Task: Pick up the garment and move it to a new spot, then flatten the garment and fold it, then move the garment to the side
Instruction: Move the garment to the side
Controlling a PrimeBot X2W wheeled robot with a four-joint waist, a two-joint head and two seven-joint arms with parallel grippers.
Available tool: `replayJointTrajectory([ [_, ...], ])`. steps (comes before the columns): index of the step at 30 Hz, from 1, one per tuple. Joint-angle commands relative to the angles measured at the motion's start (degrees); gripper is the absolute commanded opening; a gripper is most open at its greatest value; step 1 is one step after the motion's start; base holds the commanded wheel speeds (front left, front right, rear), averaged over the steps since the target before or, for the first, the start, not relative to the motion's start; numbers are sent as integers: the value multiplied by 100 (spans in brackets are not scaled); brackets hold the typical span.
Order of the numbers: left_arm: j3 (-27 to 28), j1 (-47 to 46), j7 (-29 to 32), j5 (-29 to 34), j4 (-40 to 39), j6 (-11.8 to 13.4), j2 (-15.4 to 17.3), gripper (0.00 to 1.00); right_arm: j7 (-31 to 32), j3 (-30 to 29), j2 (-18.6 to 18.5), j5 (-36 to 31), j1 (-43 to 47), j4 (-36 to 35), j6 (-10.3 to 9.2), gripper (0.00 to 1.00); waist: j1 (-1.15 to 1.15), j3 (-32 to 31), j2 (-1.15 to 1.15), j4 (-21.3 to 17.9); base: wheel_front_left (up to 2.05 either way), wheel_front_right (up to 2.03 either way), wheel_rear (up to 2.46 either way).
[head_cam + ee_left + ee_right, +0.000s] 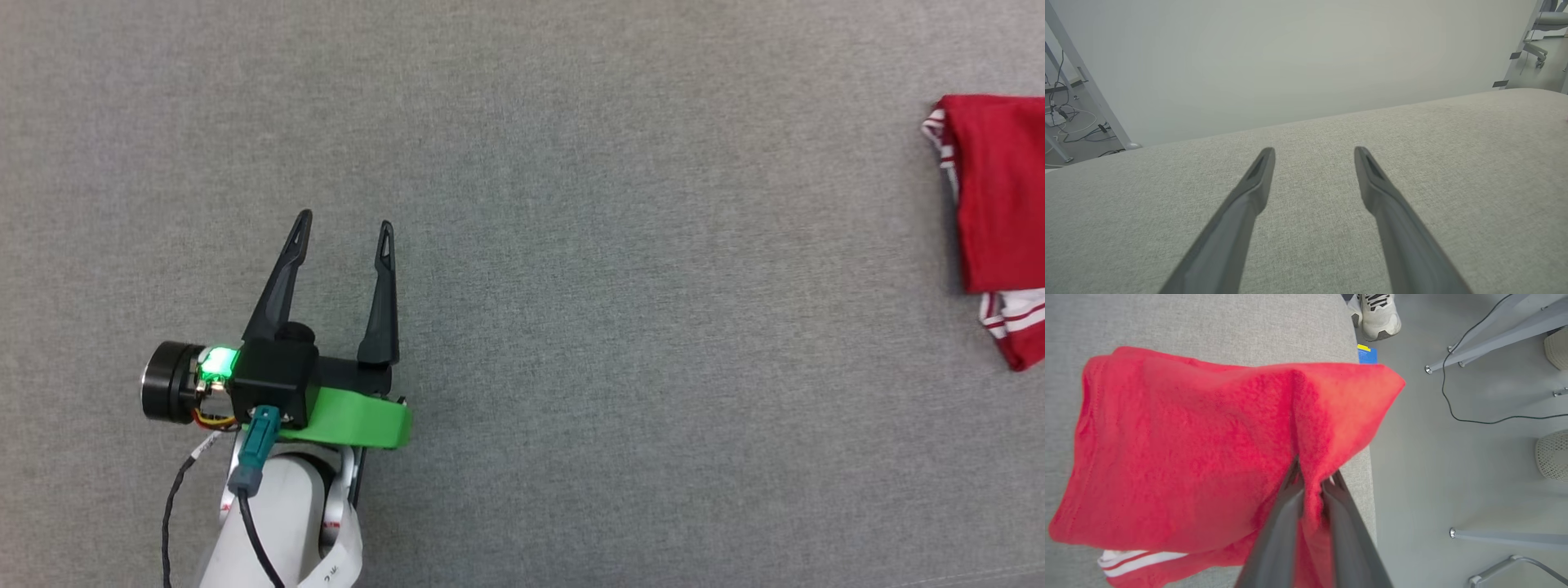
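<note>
Garment, folded red-side out with striped white trim peeking from beneath, lies near the edge of the grey cloth surface, at the far right of the head view. The right gripper pinches a raised fold of it between nearly closed fingers. The left gripper hovers over bare surface well apart from it, fingers spread wide and holding nothing.

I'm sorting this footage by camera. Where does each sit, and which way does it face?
Head view: on the head, looking down on the grey table; shows the open left claw and forearm.
Left wrist view: on the left wrist, looking along that claw across the table to a wall.
Right wrist view: on the right wrist, looking down the right claw, shut on the red shirt.
Shared: head and right wrist views show the shirt.
</note>
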Motion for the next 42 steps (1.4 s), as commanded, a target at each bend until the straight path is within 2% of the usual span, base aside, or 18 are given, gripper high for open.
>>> replayJointTrajectory([
  [1,-17,-142,-34,59,-47,1,54,100,-50,-115,-39,-83,-176,180,-6,0,-1,490,0,205,0,0,0],
  [6,-54,-240,-34,45,-119,45,55,100,-214,-456,-90,-307,-501,801,-6,0,-1,659,0,288,0,0,0],
  [13,-31,-261,-34,-1,-97,110,92,100,-538,-458,-2,-376,-775,1313,-6,0,-1,623,0,304,0,0,0],
  [14,-28,-247,-34,-8,-85,122,94,100,-570,-446,37,-400,-802,1395,-6,19,-1,573,0,303,0,0,0],
  [15,-27,-233,-34,-15,-75,129,94,100,-571,-432,66,-415,-815,1466,-6,68,-1,522,0,306,0,0,0],
  [16,-28,-212,-34,-25,-57,134,96,100,-577,-432,91,-432,-834,1559,-6,100,-1,453,0,312,0,0,0],
  [21,-24,-78,-34,-88,24,167,71,100,-928,-341,73,-658,-849,1657,-6,100,-1,52,0,376,0,0,0],
  [30,48,453,-34,-259,216,217,-28,100,-2954,-485,264,-1118,-644,1216,-6,100,-1,-784,0,600,0,0,0],
  [36,136,771,-34,-325,298,201,-66,100,-3950,-743,942,-1581,-329,692,-6,100,-1,-1254,0,767,0,0,0],
  [42,184,987,-34,-345,368,151,-96,100,-4116,-1294,1970,-2202,341,-334,-6,100,-1,-1615,0,933,0,0,0],
])
